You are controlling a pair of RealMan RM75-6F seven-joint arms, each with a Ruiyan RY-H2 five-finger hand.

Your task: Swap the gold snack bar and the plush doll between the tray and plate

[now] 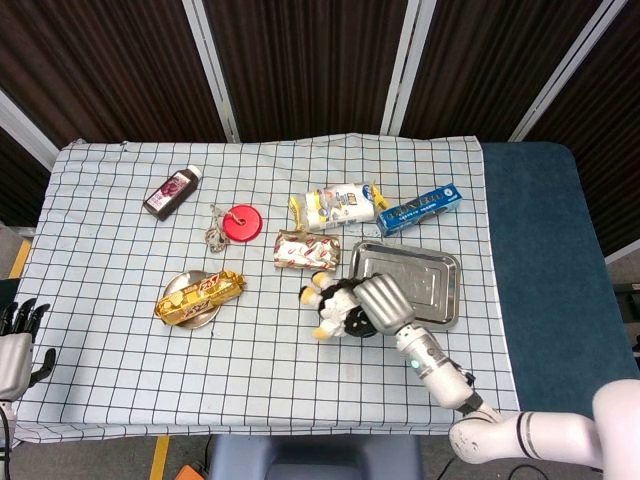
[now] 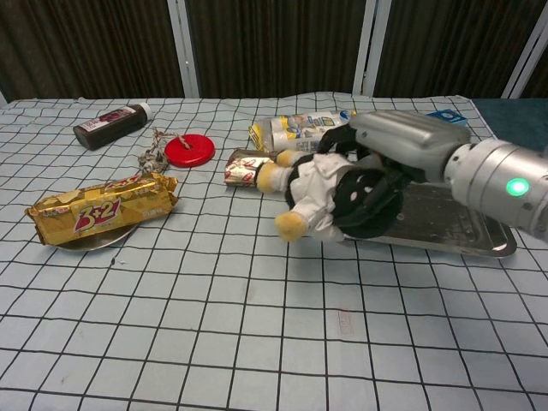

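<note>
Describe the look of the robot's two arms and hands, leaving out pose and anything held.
The right hand has a silver-grey metal back and black fingers. Its forearm is a silver cylinder with a lit green indicator light, turning glossy white nearer the body. The left hand is grey with black fingers; its arm is out of view.

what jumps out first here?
The right robot hand holds the plush doll lifted off the cloth, beside the near-left edge of the steel tray. To the left, the gold snack bar lies across the small plate.
</note>
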